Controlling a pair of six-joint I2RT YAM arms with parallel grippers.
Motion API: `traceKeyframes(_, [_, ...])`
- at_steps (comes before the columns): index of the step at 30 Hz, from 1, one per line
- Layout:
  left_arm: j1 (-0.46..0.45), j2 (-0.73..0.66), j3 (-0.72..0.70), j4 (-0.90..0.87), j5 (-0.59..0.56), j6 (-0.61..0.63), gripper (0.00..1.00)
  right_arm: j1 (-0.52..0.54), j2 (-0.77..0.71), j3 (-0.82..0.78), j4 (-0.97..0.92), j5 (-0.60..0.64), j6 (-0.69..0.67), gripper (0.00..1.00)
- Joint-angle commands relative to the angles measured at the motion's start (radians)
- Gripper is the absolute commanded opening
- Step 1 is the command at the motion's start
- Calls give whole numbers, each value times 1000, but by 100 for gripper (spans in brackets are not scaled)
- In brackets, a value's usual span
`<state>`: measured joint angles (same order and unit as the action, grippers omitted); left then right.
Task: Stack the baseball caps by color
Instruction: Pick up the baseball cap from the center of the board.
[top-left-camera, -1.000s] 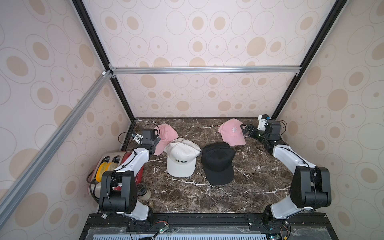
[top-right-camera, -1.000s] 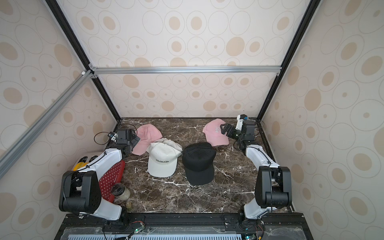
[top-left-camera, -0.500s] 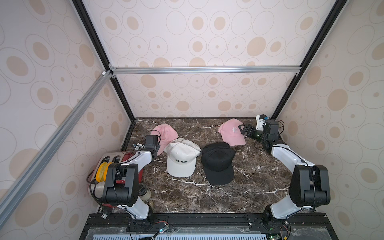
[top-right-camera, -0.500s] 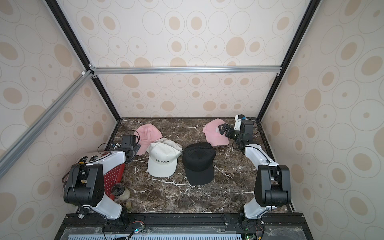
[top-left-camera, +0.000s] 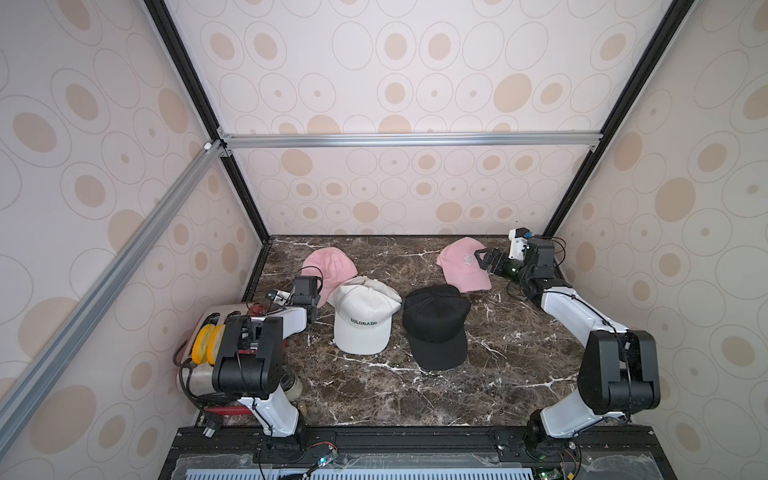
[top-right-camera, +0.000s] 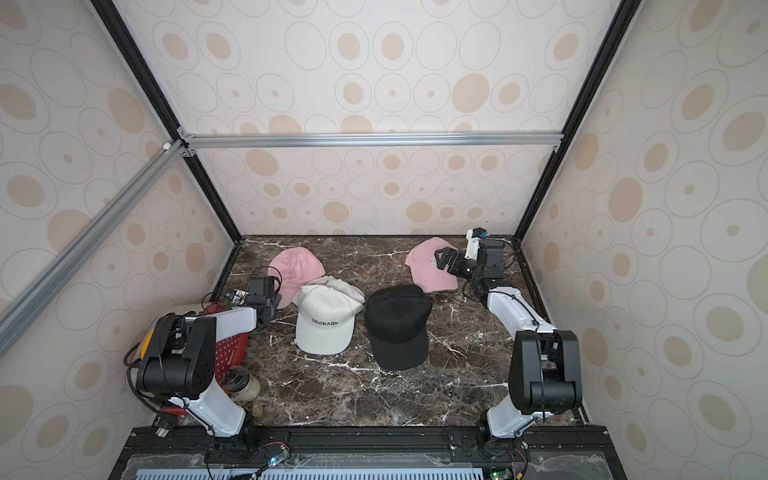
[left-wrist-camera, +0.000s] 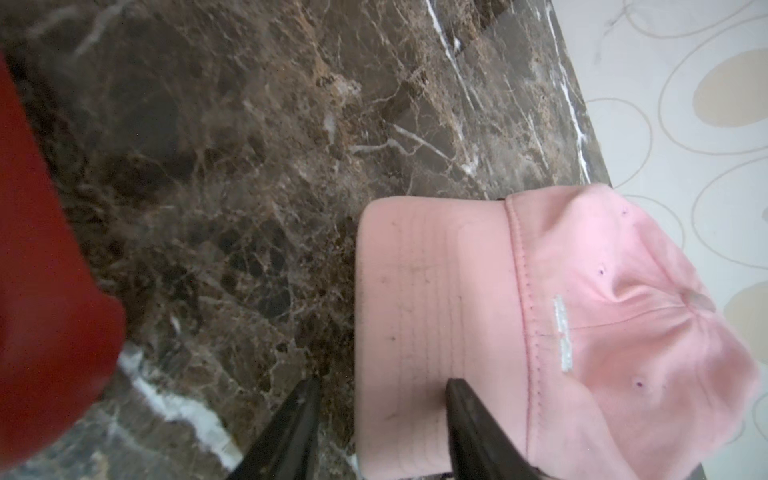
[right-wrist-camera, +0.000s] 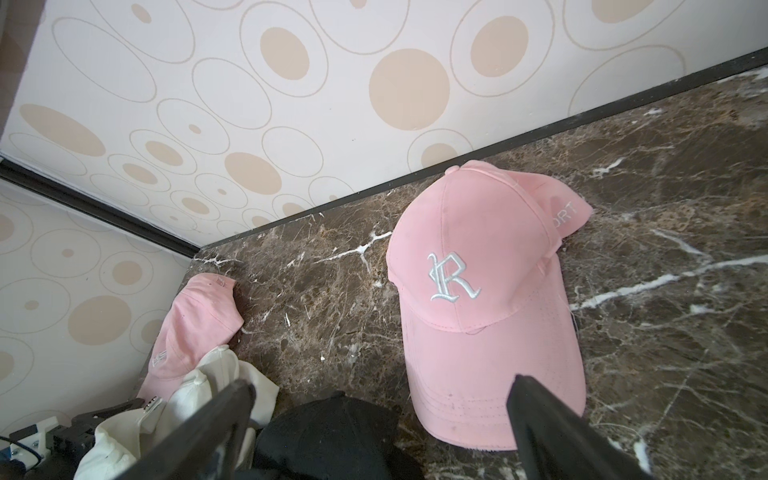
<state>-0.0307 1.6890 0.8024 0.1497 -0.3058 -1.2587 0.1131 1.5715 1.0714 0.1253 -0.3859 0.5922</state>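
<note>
Left gripper, jaws half-spread astride its brim edge, meets the pink cap touching the far-left side of the white COLORADO cap; right gripper gapes wide before a second pink cap (well right). The flat-lying brim could slip out.

The dark brown, white-veined stone-look surface is looking smooth, polished and faintly glossy. The pink cloth cap with the raised white embroidered letter and the other pink cloth cap are showing a soft matt weave, with stitched rows across the brims. The white cloth cap lettered COLORADO and the black cloth cap are looking equally matt, and the silver metal bar is showing a brushed satin finish.
</note>
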Motion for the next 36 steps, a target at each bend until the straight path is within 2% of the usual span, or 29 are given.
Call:
traceKeyframes(1, [2, -4, -8, 66, -46, 11, 36, 7, -7, 24, -16, -1, -14, 100])
traceKeyframes(10, [2, -67, 23, 59, -49, 10, 1, 15, -4, 28, -14, -13, -4, 100])
traceKeyframes(15, [1, -107, 38, 97, -6, -12, 0, 21, -5, 33, -15, -19, -4, 100])
traceKeyframes(17, [2, -109, 67, 51, -11, -10, 1, 23, -4, 33, -15, -21, -5, 100])
traceKeyframes(18, [2, -109, 85, 10, -21, -1, 16, 25, -2, 33, -15, -22, -5, 100])
traceKeyframes(19, [2, -106, 94, -31, -40, 0, 38, 25, -2, 33, -16, -24, -6, 100])
traceKeyframes(20, [2, -102, 94, -58, -58, -9, 53, 25, -2, 33, -16, -25, -7, 100])
traceKeyframes(21, [2, -99, 83, -68, -73, -21, 66, 26, -1, 34, -16, -26, -7, 100])
traceKeyframes(22, [4, -97, 69, -63, -73, -23, 72, 27, -1, 35, -17, -27, -7, 100])
traceKeyframes(26, [22, -86, 33, -28, 9, 59, 82, 27, 2, 39, -21, -34, -9, 100])
traceKeyframes(29, [55, -79, -36, 109, 150, 179, 84, 28, 4, 42, -29, -36, -16, 100])
traceKeyframes(33, [139, -35, -125, 315, 339, 170, 86, 28, 9, 45, -32, -34, -20, 100])
traceKeyframes(36, [154, -5, -125, 340, 390, 180, 88, 31, 17, 45, -30, -39, -17, 100])
